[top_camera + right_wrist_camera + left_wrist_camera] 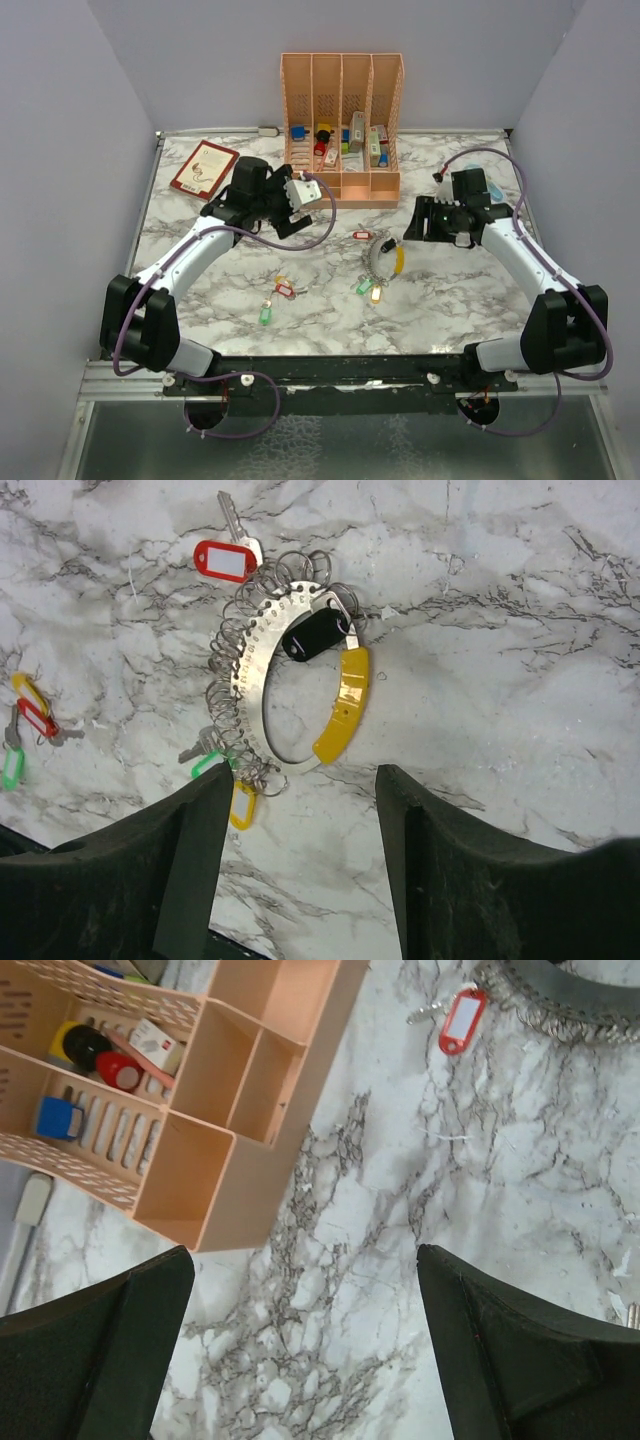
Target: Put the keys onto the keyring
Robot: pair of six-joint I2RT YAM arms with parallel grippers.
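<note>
The keyring (381, 262) is a silvery metal loop with many small rings, a yellow grip (340, 705) and a black tag (312, 635). It lies flat on the marble table. A red-tagged key (225, 560) lies at its far end. Green-tagged (208, 763) and yellow-tagged (241, 805) keys lie at its near end. Loose keys lie to its left: red and yellow tags (285, 289) and a green tag (266, 313). My right gripper (305, 870) is open and empty, above the table just right of the keyring. My left gripper (305, 1350) is open and empty, near the organizer's front corner.
A peach organizer (343, 130) with coloured blocks in its slots stands at the back centre; its front corner shows in the left wrist view (240, 1190). A red book (204, 168) lies at the back left. Grey walls close in the table on three sides.
</note>
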